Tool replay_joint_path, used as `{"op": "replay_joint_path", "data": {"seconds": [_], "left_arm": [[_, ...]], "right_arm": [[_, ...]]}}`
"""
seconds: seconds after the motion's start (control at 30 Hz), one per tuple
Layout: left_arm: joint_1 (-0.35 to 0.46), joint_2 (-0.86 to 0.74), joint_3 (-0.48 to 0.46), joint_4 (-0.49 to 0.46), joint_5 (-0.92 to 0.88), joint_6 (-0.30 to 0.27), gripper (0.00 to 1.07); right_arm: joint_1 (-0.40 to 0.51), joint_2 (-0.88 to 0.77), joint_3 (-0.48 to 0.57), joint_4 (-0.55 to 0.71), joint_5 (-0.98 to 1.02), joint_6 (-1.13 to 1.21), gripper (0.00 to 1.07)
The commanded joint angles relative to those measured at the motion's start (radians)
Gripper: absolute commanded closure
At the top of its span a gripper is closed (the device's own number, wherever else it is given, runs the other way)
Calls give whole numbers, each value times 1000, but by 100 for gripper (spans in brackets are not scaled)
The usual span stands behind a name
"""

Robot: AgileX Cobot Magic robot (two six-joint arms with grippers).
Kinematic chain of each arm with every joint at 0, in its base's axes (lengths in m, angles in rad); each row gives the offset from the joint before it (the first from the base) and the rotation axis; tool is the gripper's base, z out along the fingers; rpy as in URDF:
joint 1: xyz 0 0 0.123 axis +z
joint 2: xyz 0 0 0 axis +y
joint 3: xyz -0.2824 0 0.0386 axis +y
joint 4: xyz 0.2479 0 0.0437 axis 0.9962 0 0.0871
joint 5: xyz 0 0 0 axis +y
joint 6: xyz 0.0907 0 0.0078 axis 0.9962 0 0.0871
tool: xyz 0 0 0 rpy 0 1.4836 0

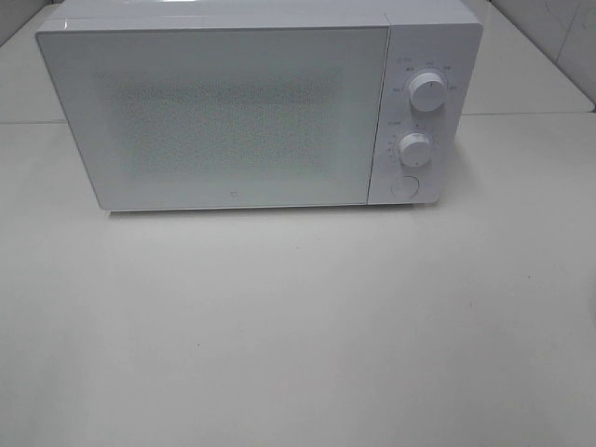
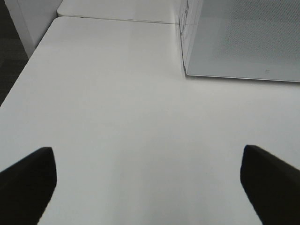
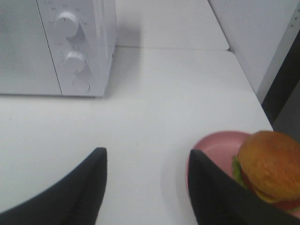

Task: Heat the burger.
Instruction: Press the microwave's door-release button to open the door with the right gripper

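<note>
The burger (image 3: 272, 159), with a golden-brown bun, green lettuce and a dark patty, shows only in the right wrist view, sitting on a pink plate (image 3: 213, 150) near the table's edge. My right gripper (image 3: 147, 154) hovers over bare table beside the plate, its jaws apart with nothing between them; one finger (image 3: 211, 192) overlaps the plate's rim. In the left wrist view my left gripper (image 2: 147, 154) is wide open over bare table, short of the microwave (image 2: 243, 37). The white microwave (image 1: 223, 112) stands at the back with its door closed. Neither gripper shows in the exterior high view.
The microwave's control panel carries two knobs (image 1: 426, 93) (image 1: 414, 149) and a round button (image 1: 404, 184). A white wall panel (image 3: 253, 33) rises past the table's edge near the plate. A dark floor (image 2: 9, 51) lies beyond the table's other side.
</note>
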Motion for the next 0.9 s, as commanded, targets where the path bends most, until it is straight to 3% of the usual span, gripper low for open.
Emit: {"op": "replay_joint_path", "data": {"seconds": [0.03,0.2,0.33,0.63,0.9], "left_arm": [[-6,-14,3,-8,-16,3,6],[-6,-14,3,-8,-16,3,6],[-6,-14,3,-8,-16,3,6],[-6,-14,3,-8,-16,3,6],[-6,-14,3,-8,-16,3,6]], "right_arm": [[-6,70,-1,-4,-160,11,54],[-6,186,48,-4,-437,12,63],[-6,302,141,-17,-782,-12,81],[-6,542,255,-29,-1149,15,107],[-4,725,312,-31,-1404,21,107]]}}
